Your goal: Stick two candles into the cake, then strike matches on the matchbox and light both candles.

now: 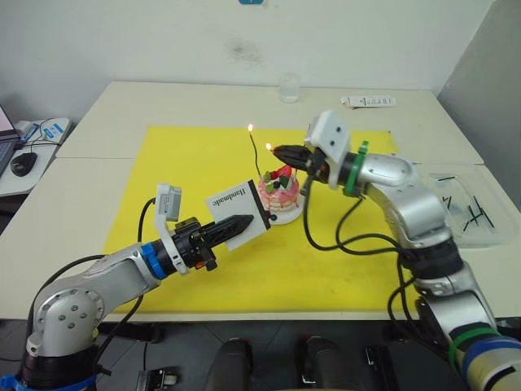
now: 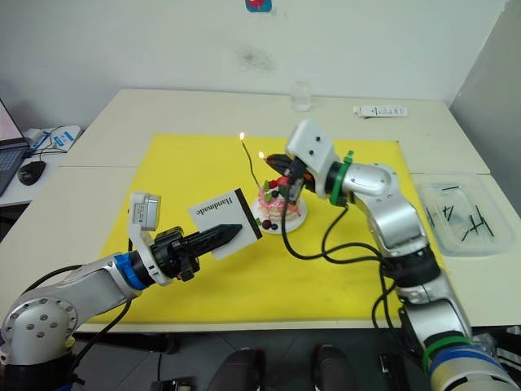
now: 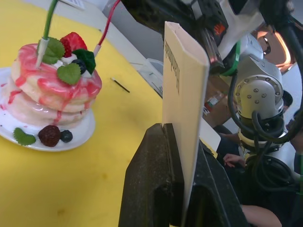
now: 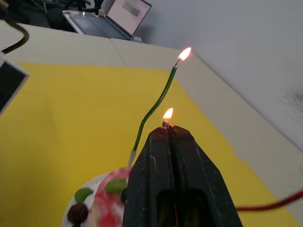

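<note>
Right end effector (image 4: 169, 135) pinches a burning match (image 4: 166, 124) beside the upright, lit green candle (image 4: 154, 108)

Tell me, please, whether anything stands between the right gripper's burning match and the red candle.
Nothing visible does. The right gripper holds the burning match in open air above the cake; the lit green candle rises beside it, apart. The red candle slants up from the cake, its tip hidden.
</note>
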